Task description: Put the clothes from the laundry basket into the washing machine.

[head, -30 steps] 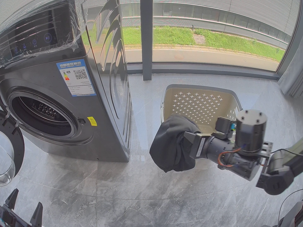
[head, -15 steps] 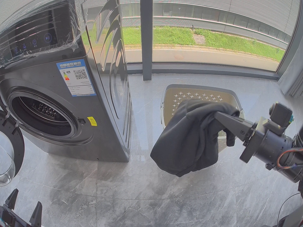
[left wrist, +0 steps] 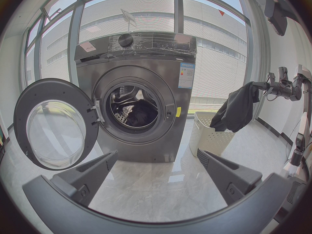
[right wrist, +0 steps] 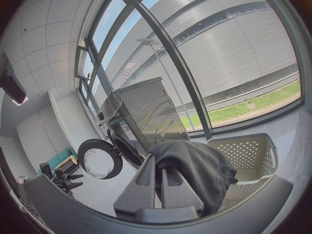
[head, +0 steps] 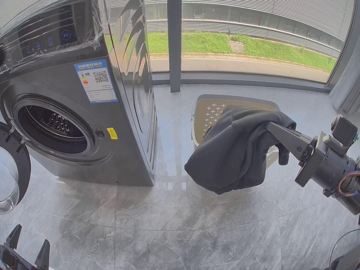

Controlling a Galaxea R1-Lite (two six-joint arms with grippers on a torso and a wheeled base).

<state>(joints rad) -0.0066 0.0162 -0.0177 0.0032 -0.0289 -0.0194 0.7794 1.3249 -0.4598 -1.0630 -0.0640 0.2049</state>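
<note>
A dark grey garment point(head: 236, 150) hangs from my right gripper point(head: 275, 126), which is shut on it above the beige laundry basket point(head: 204, 109). The same garment point(right wrist: 198, 169) drapes over the shut fingers point(right wrist: 172, 187) in the right wrist view, and it point(left wrist: 237, 106) dangles over the basket point(left wrist: 208, 137) in the left wrist view. The grey washing machine point(head: 123, 94) stands to the left, its round door point(left wrist: 53, 124) swung open and a dark piece of clothing point(left wrist: 139, 112) lying in the drum. My left gripper point(head: 28, 242) sits low at the near left, open and holding nothing.
A tall window point(head: 243, 30) with a dark post point(head: 174, 34) runs behind the basket. Bare marble floor point(head: 168, 222) spreads between the machine and me. A curtain point(head: 347, 87) hangs at the far right.
My right arm lifted the dark garment up out of the basket and swung outward to the right. The head camera shifted slightly, so machine and basket appear higher and a little to the right.
</note>
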